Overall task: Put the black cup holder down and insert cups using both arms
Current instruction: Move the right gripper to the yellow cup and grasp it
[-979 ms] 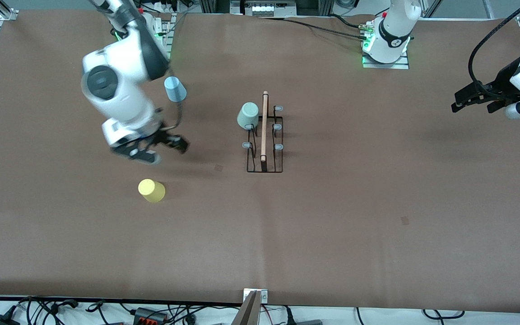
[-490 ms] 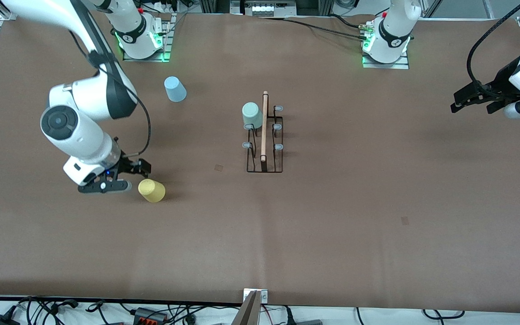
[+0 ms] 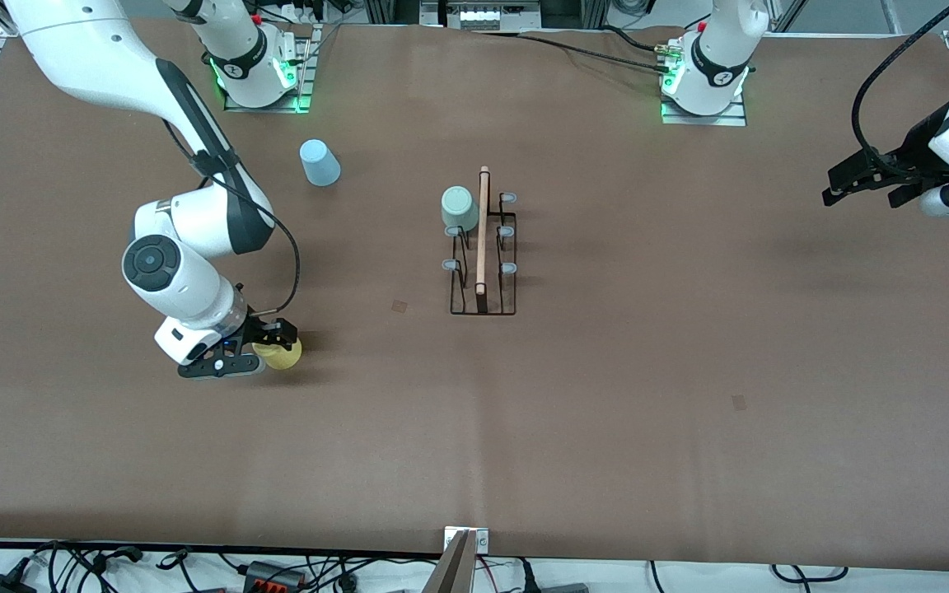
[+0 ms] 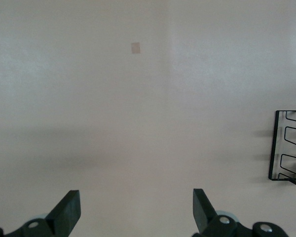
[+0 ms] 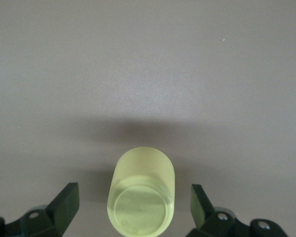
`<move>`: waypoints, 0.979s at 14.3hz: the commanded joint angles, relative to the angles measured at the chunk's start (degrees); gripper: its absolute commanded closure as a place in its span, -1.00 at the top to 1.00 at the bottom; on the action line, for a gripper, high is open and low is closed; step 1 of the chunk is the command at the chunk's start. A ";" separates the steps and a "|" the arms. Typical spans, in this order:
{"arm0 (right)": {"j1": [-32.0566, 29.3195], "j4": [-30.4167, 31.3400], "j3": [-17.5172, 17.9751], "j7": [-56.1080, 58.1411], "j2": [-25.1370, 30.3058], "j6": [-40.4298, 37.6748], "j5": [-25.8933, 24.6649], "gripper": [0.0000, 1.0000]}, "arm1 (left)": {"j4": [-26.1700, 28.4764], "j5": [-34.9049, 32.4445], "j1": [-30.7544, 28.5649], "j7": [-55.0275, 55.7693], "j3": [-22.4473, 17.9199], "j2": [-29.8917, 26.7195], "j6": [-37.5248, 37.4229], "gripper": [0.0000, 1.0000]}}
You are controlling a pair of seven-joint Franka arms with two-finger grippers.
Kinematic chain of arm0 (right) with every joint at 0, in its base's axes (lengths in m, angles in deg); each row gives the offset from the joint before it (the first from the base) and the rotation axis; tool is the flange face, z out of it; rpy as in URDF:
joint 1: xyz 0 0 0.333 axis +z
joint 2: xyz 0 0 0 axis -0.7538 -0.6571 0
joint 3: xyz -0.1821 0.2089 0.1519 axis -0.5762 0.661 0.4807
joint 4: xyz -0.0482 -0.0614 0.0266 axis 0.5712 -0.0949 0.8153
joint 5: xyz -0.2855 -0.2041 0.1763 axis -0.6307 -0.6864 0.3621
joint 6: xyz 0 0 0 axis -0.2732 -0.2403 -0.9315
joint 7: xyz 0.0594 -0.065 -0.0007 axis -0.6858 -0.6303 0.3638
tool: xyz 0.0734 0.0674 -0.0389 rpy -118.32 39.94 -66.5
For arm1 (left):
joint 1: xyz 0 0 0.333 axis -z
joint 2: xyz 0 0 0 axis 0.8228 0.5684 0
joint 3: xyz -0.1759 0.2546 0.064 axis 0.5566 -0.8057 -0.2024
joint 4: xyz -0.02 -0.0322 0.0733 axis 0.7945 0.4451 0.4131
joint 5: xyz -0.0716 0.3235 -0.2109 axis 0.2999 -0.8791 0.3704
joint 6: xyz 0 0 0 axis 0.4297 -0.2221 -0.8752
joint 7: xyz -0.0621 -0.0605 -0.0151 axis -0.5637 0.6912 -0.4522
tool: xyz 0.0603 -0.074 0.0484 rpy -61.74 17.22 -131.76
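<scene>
While brown paper covers the table (image 3: 606, 412) from edge to edge, cables (image 3: 194, 568) trail along its near rim. Reaching from its base at eleven o'clock, the right arm (image 3: 186, 272) bends low, its right gripper (image 3: 264, 352) spread apart around the upside-down yellow cup (image 3: 281, 352). At three o'clock the left arm waits, its left gripper (image 3: 862, 183) apart. Centrally stands the rack (image 3: 483, 284), a green cup (image 3: 459, 207) on one peg, a blue cup (image 3: 320, 162) toward ten o'clock.

The black cup holder (image 3: 483, 251) is standing mid-surface, a pale green cup (image 3: 458, 208) sitting upturned on one peg. The yellow cup (image 3: 281, 352) is resting nearer the front camera, the light blue cup (image 3: 320, 162) farther back.
</scene>
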 commanded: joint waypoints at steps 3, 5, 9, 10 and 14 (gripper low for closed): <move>0.45 1.41 -0.61 0.02 -1.51 3.42 -0.30 1.00 | -8.07 -1.40 0.66 0.80 -0.02 5.33 -3.64 1.00; 0.36 2.46 -0.61 0.02 -1.51 4.30 -0.30 1.00 | -8.96 -1.31 0.57 0.80 -0.02 6.04 -4.79 1.00; 0.28 4.48 -0.88 0.19 -1.16 4.48 -0.39 0.96 | -9.05 -1.40 0.57 0.71 -0.02 5.95 -5.06 1.00; 0.28 4.57 -0.96 0.28 -1.07 4.65 -0.39 0.55 | -9.14 -1.40 0.66 0.79 0.07 5.95 -5.06 1.00; 0.28 3.87 -1.05 1.33 0.85 4.13 -0.48 -0.84 | -10.01 -1.40 0.83 0.80 0.07 6.21 -5.23 1.00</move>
